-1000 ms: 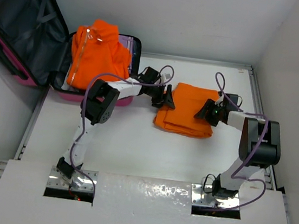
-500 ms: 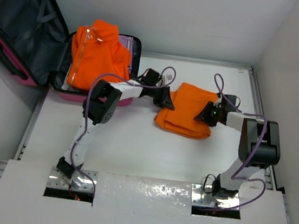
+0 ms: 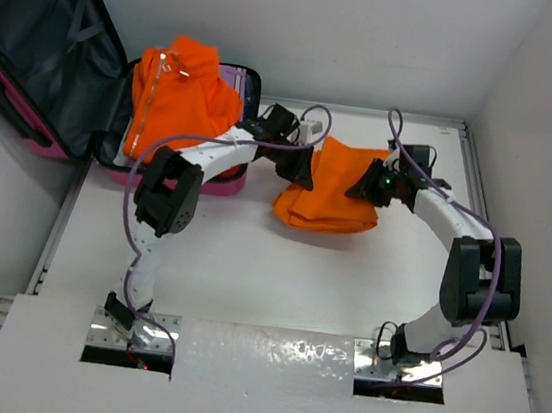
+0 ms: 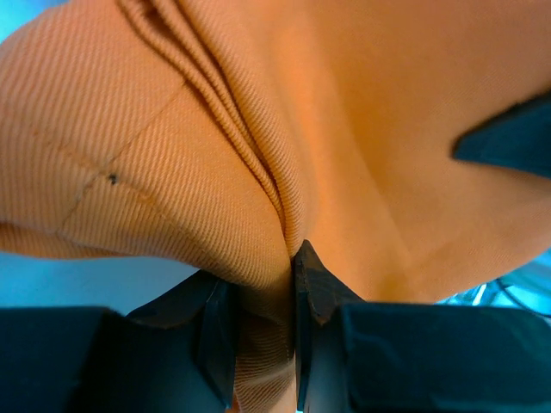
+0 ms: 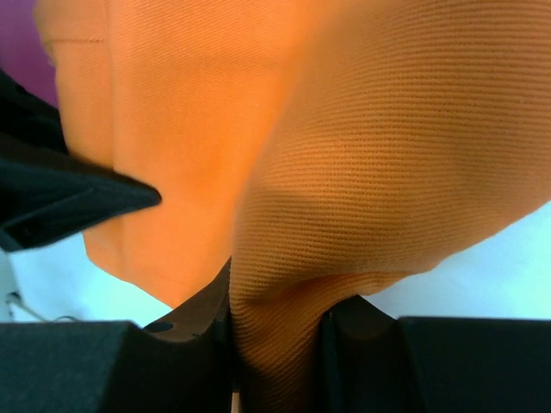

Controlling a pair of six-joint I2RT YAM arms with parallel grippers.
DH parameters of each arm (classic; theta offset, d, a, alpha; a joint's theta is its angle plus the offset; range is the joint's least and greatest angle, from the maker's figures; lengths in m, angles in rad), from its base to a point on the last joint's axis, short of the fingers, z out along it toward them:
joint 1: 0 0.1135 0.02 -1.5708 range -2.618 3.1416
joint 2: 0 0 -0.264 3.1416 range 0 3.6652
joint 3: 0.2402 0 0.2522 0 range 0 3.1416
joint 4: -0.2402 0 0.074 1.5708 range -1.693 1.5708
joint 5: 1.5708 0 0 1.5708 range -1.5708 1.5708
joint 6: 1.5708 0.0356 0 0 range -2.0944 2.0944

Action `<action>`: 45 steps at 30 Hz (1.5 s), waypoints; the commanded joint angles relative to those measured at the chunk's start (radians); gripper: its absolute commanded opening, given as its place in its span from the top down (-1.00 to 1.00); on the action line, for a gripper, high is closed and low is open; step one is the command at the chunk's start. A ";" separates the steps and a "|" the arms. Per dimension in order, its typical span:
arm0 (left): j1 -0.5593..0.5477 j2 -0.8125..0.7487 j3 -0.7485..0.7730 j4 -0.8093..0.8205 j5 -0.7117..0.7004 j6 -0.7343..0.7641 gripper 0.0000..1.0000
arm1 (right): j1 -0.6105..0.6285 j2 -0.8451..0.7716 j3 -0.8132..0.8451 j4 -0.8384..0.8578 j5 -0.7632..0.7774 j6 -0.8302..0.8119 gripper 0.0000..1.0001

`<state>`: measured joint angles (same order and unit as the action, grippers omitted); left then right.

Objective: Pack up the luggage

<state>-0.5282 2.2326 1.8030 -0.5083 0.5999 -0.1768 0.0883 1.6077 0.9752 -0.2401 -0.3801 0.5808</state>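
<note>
from above, the luggage (image 3: 49, 48) lies open at the far left corner of the table (image 3: 249, 264). its pink shell is close to the left wall and its dark lined lid is tipped back. an orange jacket (image 3: 179, 94) with a pale strip down its front is heaped in the lower half and spills over the rim. just right of the case, the left gripper (image 3: 301, 169) and the right gripper (image 3: 364, 185) grip an orange folded cloth (image 3: 327, 198) about midway along its sides, one on each side. the cloth sags between them, and this view does not show whether its near edge touches the table.

the wrist views give what the top view cannot. in the left wrist view the two dark fingers (image 4: 310, 288) stand nearly closed, with a thin fold of the ribbed orange fabric pinched between them. a stitched seam crosses the cloth, and the other gripper's tip shows dark at the right edge. in the right wrist view its fingers (image 5: 202, 314) are closed narrowly on a thicker bunch of the same fabric. the left gripper's pointed finger sits at the left, with a patch of purple in the top left corner.

the table is white with raised rails (image 3: 56, 230) along its sides, boxed in by plain white walls (image 3: 377, 38). a glossy white board (image 3: 264, 386) with two cut-outs lies around the arm bases at the near edge. purple cables (image 3: 138, 220) loop along both arms.

the luggage's far left corner is cut off by the frame. the jacket hides most of the lower half's inside. cloth fills the wrist views, so almost nothing of the table shows there.
</note>
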 commanded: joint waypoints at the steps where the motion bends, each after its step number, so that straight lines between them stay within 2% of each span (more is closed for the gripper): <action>1: 0.042 -0.189 0.078 -0.065 -0.003 0.144 1.00 | 0.062 -0.046 0.185 0.058 -0.063 0.051 1.00; 5: 0.129 -0.278 0.146 -0.151 -0.070 0.238 1.00 | 0.177 0.053 0.452 0.059 -0.057 0.091 1.00; 6: 0.152 -0.312 0.186 -0.189 -0.104 0.255 1.00 | 0.227 0.133 0.521 0.055 -0.056 0.099 1.00; 7: 0.205 -0.324 0.208 -0.209 -0.117 0.278 1.00 | 0.252 0.179 0.678 0.044 -0.057 0.117 1.00; 9: 0.267 -0.359 0.277 -0.269 -0.147 0.295 1.00 | 0.322 0.339 0.852 0.033 -0.056 0.143 1.00; 10: 0.331 -0.372 0.294 -0.285 -0.153 0.306 1.00 | 0.344 0.397 1.031 0.041 -0.054 0.190 1.00; 11: 0.368 -0.384 0.308 -0.295 -0.161 0.309 1.00 | 0.364 0.456 1.122 0.062 -0.049 0.224 1.00; 12: 0.404 -0.411 0.321 -0.306 -0.179 0.315 1.00 | 0.399 0.577 1.201 0.093 -0.043 0.264 1.00; 13: 0.471 -0.425 0.323 -0.308 -0.189 0.333 1.00 | 0.415 0.631 1.317 0.216 -0.033 0.362 1.00; 15: 0.532 -0.458 0.312 -0.296 -0.235 0.353 1.00 | 0.458 0.760 1.376 0.358 0.068 0.518 1.00; 16: 0.601 -0.459 0.309 -0.295 -0.250 0.370 1.00 | 0.487 0.796 1.396 0.437 0.120 0.542 1.00; 18: 0.652 -0.438 0.305 -0.309 -0.259 0.390 1.00 | 0.516 0.868 1.473 0.452 0.272 0.533 0.95; 19: 0.696 -0.427 0.296 -0.311 -0.265 0.407 1.00 | 0.528 0.914 1.476 0.465 0.320 0.531 0.74; 20: 0.720 -0.409 0.254 -0.290 -0.278 0.411 1.00 | 0.545 0.926 1.464 0.488 0.373 0.536 0.64; 21: 0.758 -0.398 0.228 -0.274 -0.281 0.415 1.00 | 0.548 0.951 1.436 0.519 0.380 0.540 0.36; 23: 0.780 -0.363 0.172 -0.224 -0.297 0.427 1.00 | 0.550 0.981 1.451 0.500 0.411 0.544 -0.01; 26: 0.827 -0.295 0.170 -0.188 -0.321 0.407 1.00 | 0.533 1.005 1.433 0.478 0.414 0.531 -0.40; 27: 0.839 -0.277 0.177 -0.187 -0.322 0.380 1.00 | 0.527 0.992 1.422 0.454 0.408 0.525 -0.75; 28: 0.846 -0.254 0.189 -0.184 -0.324 0.370 1.00 | 0.509 0.983 1.413 0.449 0.394 0.519 -0.93; 29: 0.853 -0.248 0.185 -0.173 -0.325 0.361 1.00 | 0.490 0.953 1.386 0.432 0.383 0.504 -0.98; 34: 0.853 -0.255 0.171 -0.148 -0.343 0.335 1.00 | 0.461 0.823 1.280 0.388 0.334 0.377 -0.98; 36: 0.853 -0.254 0.177 -0.151 -0.362 0.330 0.93 | 0.455 0.782 1.258 0.365 0.320 0.349 -0.98; 37: 0.853 -0.255 0.182 -0.160 -0.368 0.333 0.78 | 0.449 0.744 1.229 0.352 0.308 0.328 -0.98; 40: 0.853 -0.271 0.179 -0.164 -0.377 0.333 0.54 | 0.447 0.696 1.182 0.318 0.326 0.292 -0.98; 41: 0.853 -0.274 0.179 -0.164 -0.377 0.335 0.37 | 0.449 0.680 1.153 0.276 0.339 0.278 -0.98; 44: 0.853 -0.297 0.185 -0.153 -0.379 0.338 0.03 | 0.452 0.673 1.107 0.190 0.365 0.271 -0.98; 45: 0.853 -0.301 0.188 -0.148 -0.377 0.339 -0.06 | 0.450 0.672 1.093 0.174 0.368 0.271 -0.93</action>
<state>0.3161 2.0006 1.9636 -0.7330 0.2581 0.1619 0.5140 2.2982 2.1151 0.0349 -0.0330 0.8982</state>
